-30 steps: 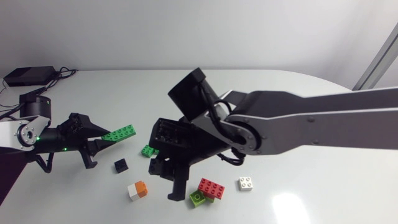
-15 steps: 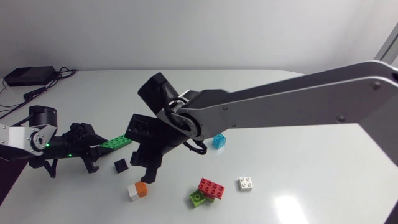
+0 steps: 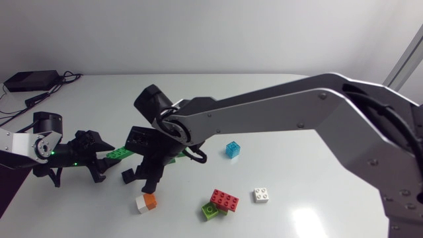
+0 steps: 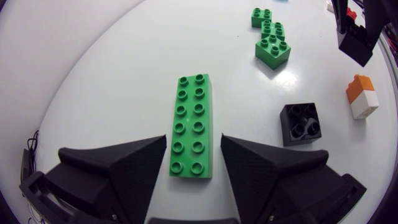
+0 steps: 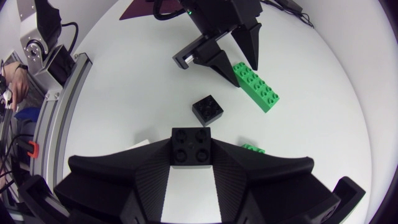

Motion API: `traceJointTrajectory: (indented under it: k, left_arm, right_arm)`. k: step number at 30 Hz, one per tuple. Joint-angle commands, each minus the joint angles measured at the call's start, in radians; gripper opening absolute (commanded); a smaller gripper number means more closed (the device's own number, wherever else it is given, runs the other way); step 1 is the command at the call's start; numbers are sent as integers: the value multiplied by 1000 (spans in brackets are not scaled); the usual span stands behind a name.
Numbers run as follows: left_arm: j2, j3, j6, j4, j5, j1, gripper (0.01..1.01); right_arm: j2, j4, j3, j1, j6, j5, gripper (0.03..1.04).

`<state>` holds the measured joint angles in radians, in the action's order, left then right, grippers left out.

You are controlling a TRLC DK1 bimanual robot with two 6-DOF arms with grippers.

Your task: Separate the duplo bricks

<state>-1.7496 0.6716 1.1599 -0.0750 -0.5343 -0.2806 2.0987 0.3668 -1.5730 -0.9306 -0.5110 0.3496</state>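
Note:
A long green brick (image 4: 191, 124) lies flat on the table between the fingers of my left gripper (image 4: 193, 140), which stands open with a gap on each side. In the head view this gripper (image 3: 106, 156) is at the far left, with the long green brick (image 3: 121, 152) at its tips. My right arm reaches across to the left. Its gripper (image 5: 191, 147) is shut on a small black brick (image 5: 190, 138). It hangs just above a second black brick (image 5: 208, 108) on the table. In the head view the right gripper (image 3: 148, 178) is beside that loose black brick (image 3: 127, 176).
An orange-and-white brick (image 3: 146, 201) lies just in front of the right gripper. Small green bricks (image 4: 272, 51) sit behind it. A red brick on a lime one (image 3: 223, 200), a white brick (image 3: 262, 195) and a cyan brick (image 3: 232, 149) lie toward the middle.
My right arm has swung left across the table with the black brick in its grip. My left gripper has opened and let go of the long green brick.

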Motion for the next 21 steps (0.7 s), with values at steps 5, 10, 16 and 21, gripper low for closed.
traceJointTrajectory:
  k: [5, 10, 16, 21]
  left_arm:
    - [32, 13, 26, 44, 2, -11, 977]
    - [98, 14, 24, 95, -7, -25, 979]
    - [159, 13, 24, 146, -26, -40, 979]
    - [188, 13, 27, 175, -49, -62, 979]
  right_arm:
    - [86, 78, -96, -20, 23, -38, 216]
    - [149, 172, -183, -39, 23, -77, 220]
    - [215, 264, -286, -63, 22, -110, 223]
    - [245, 291, -338, -70, 26, -116, 223]
